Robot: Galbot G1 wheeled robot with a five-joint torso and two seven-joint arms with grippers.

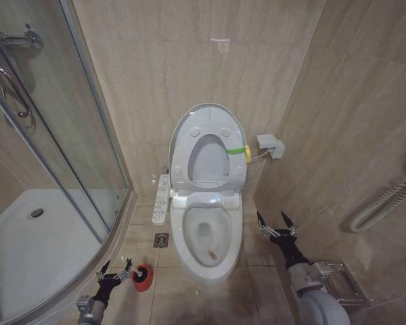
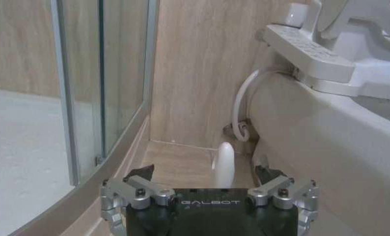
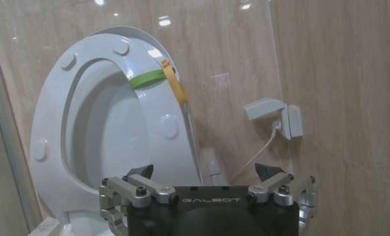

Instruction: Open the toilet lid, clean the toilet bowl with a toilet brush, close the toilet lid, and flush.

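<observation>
Low in the left of the head view, my left gripper (image 1: 114,273) sits with jaws apart right at the toilet brush (image 1: 126,261), whose pale rounded handle tip pokes up between the jaws in the left wrist view, with its red holder (image 1: 142,278) just beside on the tile floor. Over at centre right, my right gripper (image 1: 277,224) hangs beside the toilet bowl (image 1: 206,254), jaws spread, holding nothing. Upper centre, the toilet lid (image 1: 208,115) stands raised against the wall with the seat, glossy smooth plastic. My worry: that handle is thin and slick, so an off-centre close could tip the light holder or flick the brush away. The glazed white bowl is curved and hard, brownish stain low inside, and the glass shower screen (image 1: 88,149) stands close on the left.
</observation>
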